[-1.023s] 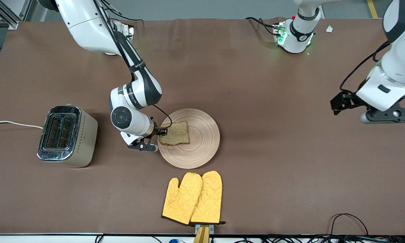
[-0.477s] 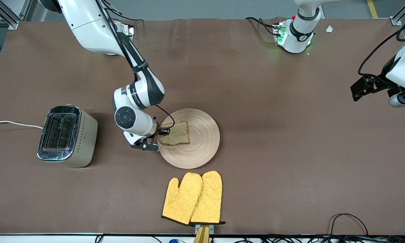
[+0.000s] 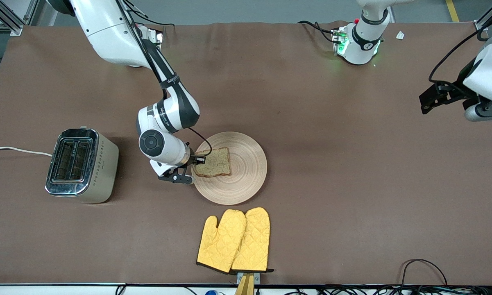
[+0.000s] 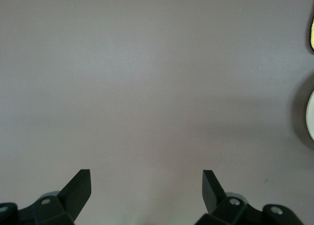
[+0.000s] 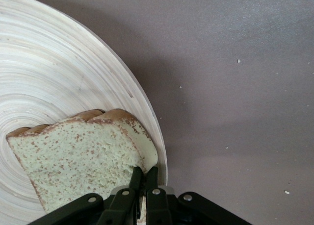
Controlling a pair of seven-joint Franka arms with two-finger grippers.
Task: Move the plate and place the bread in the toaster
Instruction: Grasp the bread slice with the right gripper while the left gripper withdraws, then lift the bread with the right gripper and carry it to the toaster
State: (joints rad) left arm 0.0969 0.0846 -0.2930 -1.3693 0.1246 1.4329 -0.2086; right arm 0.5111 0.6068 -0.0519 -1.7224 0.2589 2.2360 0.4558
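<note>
The round wooden plate (image 3: 237, 172) lies mid-table, and its rim shows in the right wrist view (image 5: 59, 78). The brown bread slice (image 3: 215, 162) rests on it toward the right arm's end. My right gripper (image 3: 196, 159) is shut on the bread's edge (image 5: 73, 161) at the plate's rim, its fingertips (image 5: 137, 178) pinching the crust. The toaster (image 3: 82, 164) stands toward the right arm's end, slots up. My left gripper (image 3: 428, 98) is open and empty, held high over bare table at the left arm's end; in its wrist view (image 4: 146, 178) it is over bare table.
A pair of yellow oven mitts (image 3: 234, 240) lies nearer the front camera than the plate. The toaster's white cord (image 3: 16, 150) runs off the table's end. Cables (image 3: 422, 266) lie at the front edge.
My left arm has risen and pulled back toward its end of the table. My right gripper has shifted slightly and closed onto the bread's edge; the slice has barely moved.
</note>
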